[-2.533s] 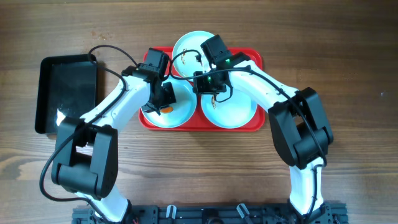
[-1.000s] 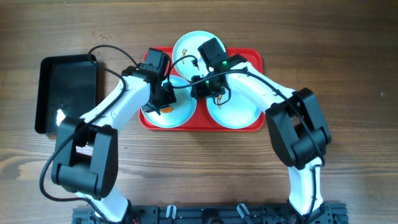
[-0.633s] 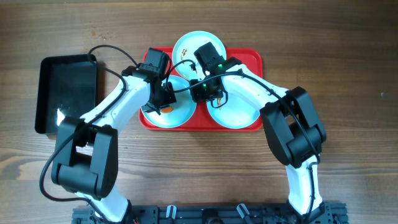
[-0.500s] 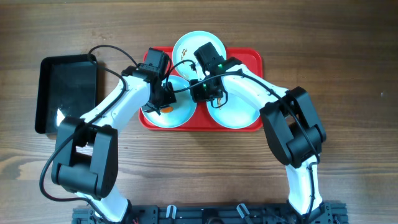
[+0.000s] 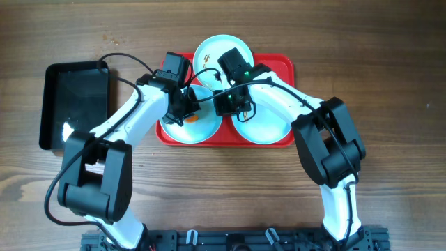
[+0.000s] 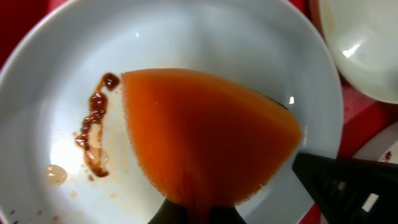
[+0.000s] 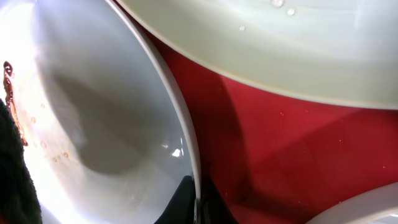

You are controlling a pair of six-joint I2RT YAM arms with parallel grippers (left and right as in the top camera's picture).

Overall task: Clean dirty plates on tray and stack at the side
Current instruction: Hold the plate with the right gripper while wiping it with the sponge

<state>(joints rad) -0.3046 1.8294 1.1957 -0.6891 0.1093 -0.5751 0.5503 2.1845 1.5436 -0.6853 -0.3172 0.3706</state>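
The red tray carries three pale plates. On the left plate a brown smear runs down its inner face. My left gripper is shut on an orange sponge, which rests on that plate just right of the smear. My right gripper is shut on the same plate's right rim, one finger inside the rim and one outside over the tray's red floor. The back plate and the right plate lie untouched; the back one shows a small smear.
A black rectangular bin stands left of the tray on the wooden table. Both arms cross over the tray's middle, close together. My right gripper's dark finger shows beside the sponge in the left wrist view.
My right gripper has come down and shut on the left plate's rim. The left gripper has shifted the sponge slightly up and right on that plate.
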